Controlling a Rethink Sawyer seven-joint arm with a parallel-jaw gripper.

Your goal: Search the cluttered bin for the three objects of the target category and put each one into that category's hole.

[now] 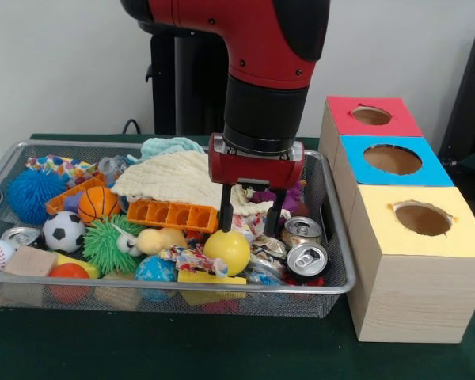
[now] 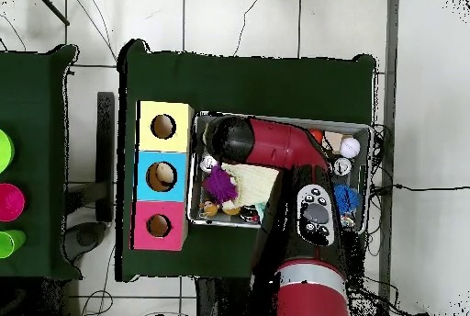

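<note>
Claw (image 1: 251, 222) spread, hovering over wire bin (image 1: 339, 261). Inside: three cans (image 1: 305, 245), one yellow ball (image 1: 227, 250). Beside bin: three holed boxes (image 1: 416, 261).

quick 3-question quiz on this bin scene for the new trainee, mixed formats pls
1. True or false: the gripper is holding a can.
2. Which box has the hole nearest the front camera: A red box, B blue box, C yellow box?
3. Fill in: the basketball lies just behind the ____ ball.

Key
1. False: the jaws stand open and empty above the clutter in the wire bin, beside the yellow ball.
2. C
3. soccer
</note>
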